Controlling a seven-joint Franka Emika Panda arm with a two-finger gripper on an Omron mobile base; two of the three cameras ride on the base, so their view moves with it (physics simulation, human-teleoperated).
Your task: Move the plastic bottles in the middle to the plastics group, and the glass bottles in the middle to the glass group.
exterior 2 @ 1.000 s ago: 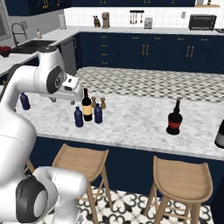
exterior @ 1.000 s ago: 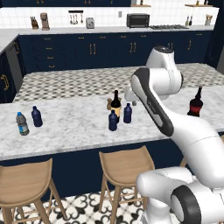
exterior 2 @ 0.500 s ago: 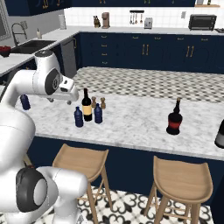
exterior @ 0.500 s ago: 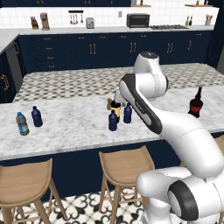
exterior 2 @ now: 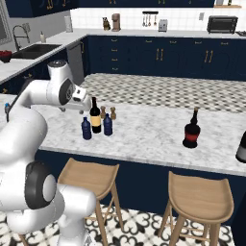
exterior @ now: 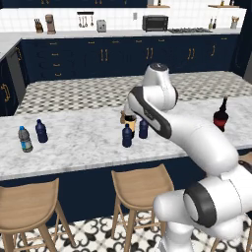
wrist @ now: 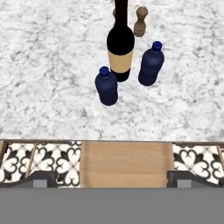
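On the white marble counter (exterior: pixel 74 142), the tall dark wine bottle (wrist: pixel 120 46) and two stubby navy plastic bottles (wrist: pixel 107 86) stand unmoved mid-counter as the arm has swung over them, gripper (wrist: pixel 112 177) now spread wide, empty.

Kitchen: marble island (exterior: pixel 83 142), stools (exterior 2: pixel 89 175), toaster oven (exterior: pixel 155 22).

No legible text on labels.
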